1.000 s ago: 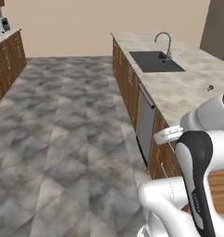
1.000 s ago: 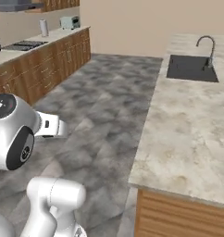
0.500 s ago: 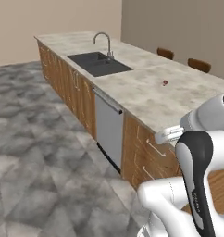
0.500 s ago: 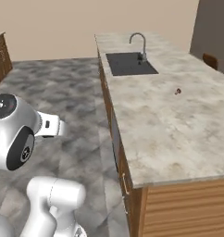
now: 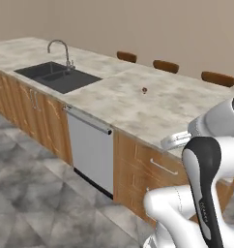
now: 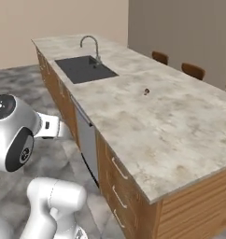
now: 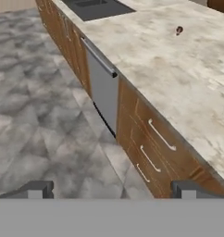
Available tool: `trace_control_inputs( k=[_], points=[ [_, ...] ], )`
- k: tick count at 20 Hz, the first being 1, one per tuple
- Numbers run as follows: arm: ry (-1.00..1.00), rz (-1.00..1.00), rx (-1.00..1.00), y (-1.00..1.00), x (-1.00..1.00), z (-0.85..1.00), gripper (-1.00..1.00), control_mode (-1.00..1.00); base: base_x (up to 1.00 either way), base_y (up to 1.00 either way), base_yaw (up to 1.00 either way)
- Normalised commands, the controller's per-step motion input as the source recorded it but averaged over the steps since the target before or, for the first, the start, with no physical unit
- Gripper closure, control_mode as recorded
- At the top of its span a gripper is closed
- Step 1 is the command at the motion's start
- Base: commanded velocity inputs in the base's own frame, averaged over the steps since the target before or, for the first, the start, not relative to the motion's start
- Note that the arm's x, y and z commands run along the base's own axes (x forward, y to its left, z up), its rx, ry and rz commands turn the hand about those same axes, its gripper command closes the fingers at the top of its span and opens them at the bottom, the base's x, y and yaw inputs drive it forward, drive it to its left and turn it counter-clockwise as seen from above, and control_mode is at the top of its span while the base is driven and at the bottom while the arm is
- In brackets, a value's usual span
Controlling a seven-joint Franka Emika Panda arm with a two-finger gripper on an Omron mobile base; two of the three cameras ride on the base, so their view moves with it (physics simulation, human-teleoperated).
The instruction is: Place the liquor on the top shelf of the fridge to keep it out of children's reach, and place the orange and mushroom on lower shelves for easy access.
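The mushroom (image 5: 144,90) (image 6: 146,91) is a tiny reddish-brown lump lying alone on the pale stone island counter (image 5: 133,109), right of the sink. In the hand view it sits far off at the upper right as the mushroom (image 7: 179,31). My gripper (image 7: 112,190) hangs out over the floor beside the island's cabinet front, well short of the mushroom. Its two dark fingertips (image 7: 40,189) stand wide apart, open, with nothing between them. The liquor, the orange and the fridge are out of view.
A black sink with a faucet (image 5: 56,76) (image 6: 84,68) is set in the counter's left part. A steel dishwasher front (image 5: 92,150) (image 7: 102,88) and wooden drawers (image 7: 153,143) face me. Brown chair backs (image 5: 165,65) line the far side. Grey stone floor (image 7: 35,115) lies to the left.
The whole picture has shifted: the base has swung round and the island counter with the mushroom now lies closer and more head-on. The gripper stays open.
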Motion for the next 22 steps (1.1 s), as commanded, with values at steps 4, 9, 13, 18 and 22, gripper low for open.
trace_control_inputs(
  k=[4,9,13,18,22],
  points=[
    [0.0,0.0,0.0,0.0,0.0,0.0,-1.0,1.0,0.51,0.65,-0.54],
    [0.0,0.0,0.0,0.0,0.0,0.0,-1.0,1.0,0.41,0.68,-0.52],
    [0.0,0.0,0.0,0.0,0.0,0.0,-1.0,1.0,0.3,0.75,-0.49],
    [0.0,0.0,0.0,0.0,0.0,0.0,-1.0,1.0,0.26,0.85,-0.45],
    [0.0,0.0,0.0,0.0,0.0,0.0,-1.0,1.0,0.35,0.66,-0.41]
  ],
)
